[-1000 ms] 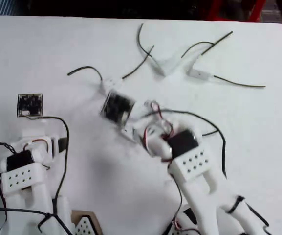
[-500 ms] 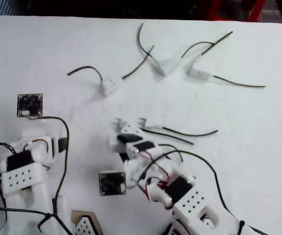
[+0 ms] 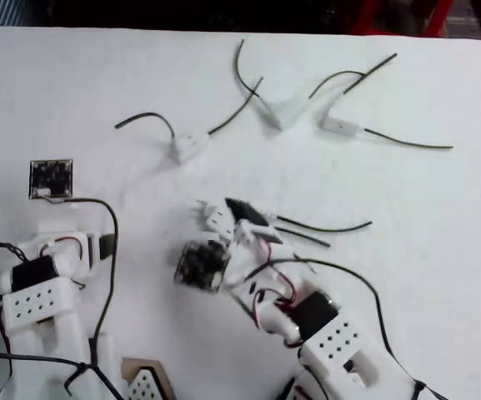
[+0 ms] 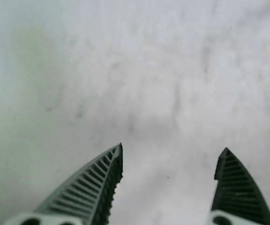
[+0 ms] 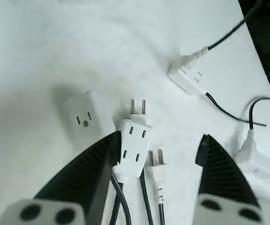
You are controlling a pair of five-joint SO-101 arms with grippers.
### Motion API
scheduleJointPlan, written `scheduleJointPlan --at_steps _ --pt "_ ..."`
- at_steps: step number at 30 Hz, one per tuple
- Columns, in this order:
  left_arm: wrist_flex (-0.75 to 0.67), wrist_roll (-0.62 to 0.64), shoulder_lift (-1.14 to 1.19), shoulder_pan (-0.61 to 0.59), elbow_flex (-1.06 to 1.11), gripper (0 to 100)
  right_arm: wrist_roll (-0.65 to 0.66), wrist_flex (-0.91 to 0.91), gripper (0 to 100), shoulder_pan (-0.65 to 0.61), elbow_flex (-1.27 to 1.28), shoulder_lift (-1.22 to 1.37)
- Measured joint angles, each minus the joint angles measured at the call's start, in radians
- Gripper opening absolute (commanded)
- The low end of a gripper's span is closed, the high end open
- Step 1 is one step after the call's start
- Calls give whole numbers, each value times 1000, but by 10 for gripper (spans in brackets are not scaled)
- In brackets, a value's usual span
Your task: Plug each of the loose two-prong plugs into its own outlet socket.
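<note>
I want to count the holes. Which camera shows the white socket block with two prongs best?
The right wrist view: the socket block sits close up beside the right tool, slots and prongs plain. The high view shows it small, its slots unclear. The left wrist view faces the table.

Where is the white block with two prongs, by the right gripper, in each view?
High view: the block lies mid-table at the tip of the right gripper.
Right wrist view: the block lies beside one finger of the open right gripper, a small plug alongside.
Left wrist view: table beyond the open left gripper.
Shared landmark: the corded connector beyond the block.
</note>
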Motion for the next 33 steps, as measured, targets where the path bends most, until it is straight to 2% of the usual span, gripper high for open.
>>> scheduleJointPlan --at_steps 6,12,19,27,33 --pt "0 0 0 0 0 312 -186 164 244 3 -114 0" --pt "0 0 0 0 0 312 -433 184 244 92 -146 54" --pt "-15 0 0 0 11 312 -749 184 244 233 -338 379" --pt "-18 0 0 0 11 312 -1115 190 244 253 -566 801" --pt "-18 0 0 0 11 312 -1297 304 244 253 -738 993"
